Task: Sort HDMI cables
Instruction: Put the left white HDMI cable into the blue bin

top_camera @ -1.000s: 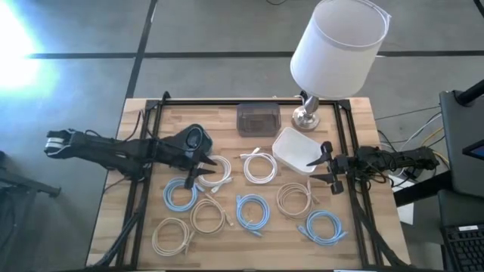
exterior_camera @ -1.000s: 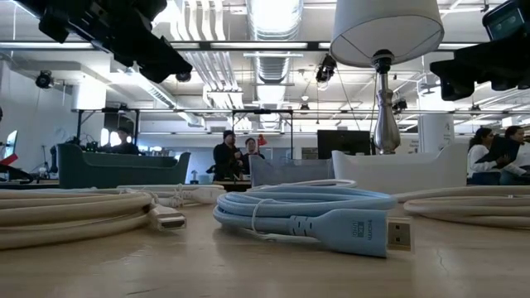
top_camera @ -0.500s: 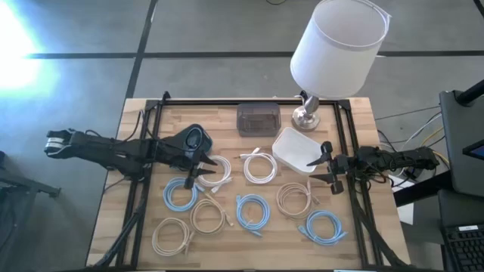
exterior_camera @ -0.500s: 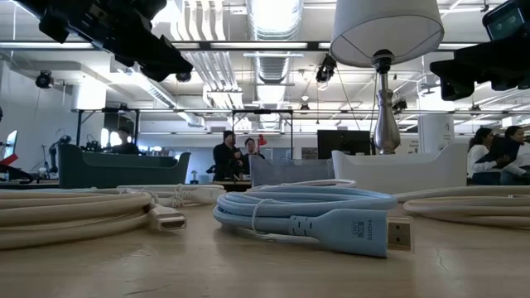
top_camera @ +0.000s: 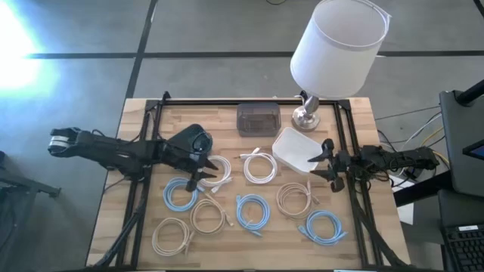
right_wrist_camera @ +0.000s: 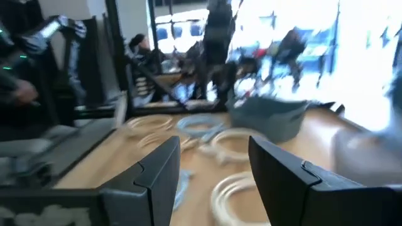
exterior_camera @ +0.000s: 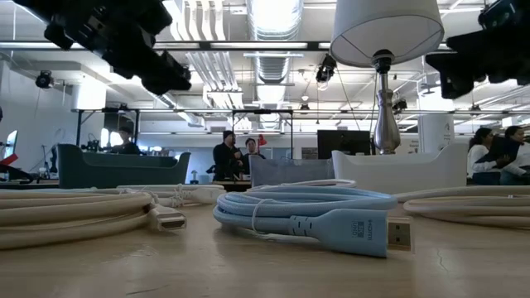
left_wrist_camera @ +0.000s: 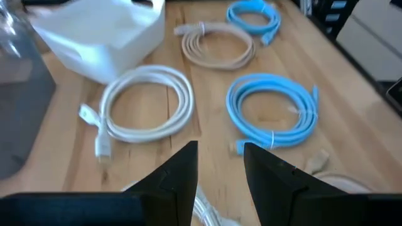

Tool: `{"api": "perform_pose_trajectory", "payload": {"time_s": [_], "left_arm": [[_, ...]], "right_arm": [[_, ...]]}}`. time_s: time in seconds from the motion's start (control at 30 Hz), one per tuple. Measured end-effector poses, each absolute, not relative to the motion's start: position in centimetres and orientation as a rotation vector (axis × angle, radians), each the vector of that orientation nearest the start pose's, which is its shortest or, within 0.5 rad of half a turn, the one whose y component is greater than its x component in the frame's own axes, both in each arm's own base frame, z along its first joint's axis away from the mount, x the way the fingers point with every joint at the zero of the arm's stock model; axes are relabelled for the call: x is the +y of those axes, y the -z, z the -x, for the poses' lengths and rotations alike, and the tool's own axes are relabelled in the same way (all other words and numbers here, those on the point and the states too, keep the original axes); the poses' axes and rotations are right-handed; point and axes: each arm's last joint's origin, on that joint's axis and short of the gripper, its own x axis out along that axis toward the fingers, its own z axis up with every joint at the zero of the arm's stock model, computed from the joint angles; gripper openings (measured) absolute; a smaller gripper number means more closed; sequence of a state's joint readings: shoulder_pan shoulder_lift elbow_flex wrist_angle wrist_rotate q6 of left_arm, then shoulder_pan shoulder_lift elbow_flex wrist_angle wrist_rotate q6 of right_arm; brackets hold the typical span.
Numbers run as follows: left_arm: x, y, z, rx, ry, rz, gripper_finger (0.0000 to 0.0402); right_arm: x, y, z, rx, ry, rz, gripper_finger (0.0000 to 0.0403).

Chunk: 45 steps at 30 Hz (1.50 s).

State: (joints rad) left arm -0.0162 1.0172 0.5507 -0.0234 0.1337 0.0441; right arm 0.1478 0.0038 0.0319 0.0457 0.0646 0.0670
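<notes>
The HDMI cables lie as separate coils across the table's near half, easy to pick singly, while the left gripper hovers part-open and empty over the leftmost white coil and the right gripper waits open and empty beside the white bin.

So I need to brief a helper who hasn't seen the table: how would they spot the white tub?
Start at the big lamp at the table's far edge. Just in front of its metal base, toward the right arm's hand, sits the white tub. It is the only white container; the two other tubs are dark grey, beside the lamp base, and dark green, by the left arm.
</notes>
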Motion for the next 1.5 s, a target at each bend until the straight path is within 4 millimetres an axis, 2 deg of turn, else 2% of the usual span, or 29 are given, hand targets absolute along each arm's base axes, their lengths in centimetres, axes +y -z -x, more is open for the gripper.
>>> {"api": "perform_pose_trajectory", "payload": {"time_s": [0.1,0.2,0.37,0.5,0.73,0.87,0.97,1.1,1.37,1.5], "left_arm": [[-0.7,-21.6,-21.8,0.537,0.158,-0.011,0.0140],[-0.8,-20.7,-22.4,0.581,0.154,0.010,0.0157],[-0.8,-19.6,-23.0,0.634,0.151,0.049,0.0192],[-0.9,-19.0,-23.3,0.664,0.142,0.087,0.0207],[-1.1,-18.1,-23.9,0.718,0.113,0.176,0.0207],[-1.5,-17.4,-24.1,0.755,0.108,0.213,0.0206],[-1.7,-16.7,-24.3,0.787,0.107,0.211,0.0206],[-1.8,-15.5,-24.6,0.838,0.095,0.216,0.0206],[-1.6,-13.3,-25.1,0.915,-0.006,0.192,0.0203],[-1.7,-13.0,-25.3,0.914,-0.006,0.187,0.0171]], "right_arm": [[1.0,-18.8,-9.4,-0.176,-0.019,0.016,0.0185],[0.7,-20.5,-9.1,-0.348,0.084,0.021,0.0185],[1.0,-22.1,-9.3,-0.504,0.018,0.055,0.0185],[1.2,-23.2,-11.0,-0.395,0.003,0.025,0.0185],[1.8,-25.1,-15.7,-0.084,0.051,0.039,0.0185],[2.1,-24.3,-18.4,0.181,0.074,-0.023,0.0185],[2.4,-23.5,-20.3,0.293,0.094,-0.116,0.0185],[2.8,-22.2,-22.7,0.389,0.117,-0.166,0.0185],[3.4,-20.4,-26.6,0.507,0.129,-0.155,0.0185],[3.6,-20.3,-28.0,0.540,0.132,-0.148,0.0185]]}}
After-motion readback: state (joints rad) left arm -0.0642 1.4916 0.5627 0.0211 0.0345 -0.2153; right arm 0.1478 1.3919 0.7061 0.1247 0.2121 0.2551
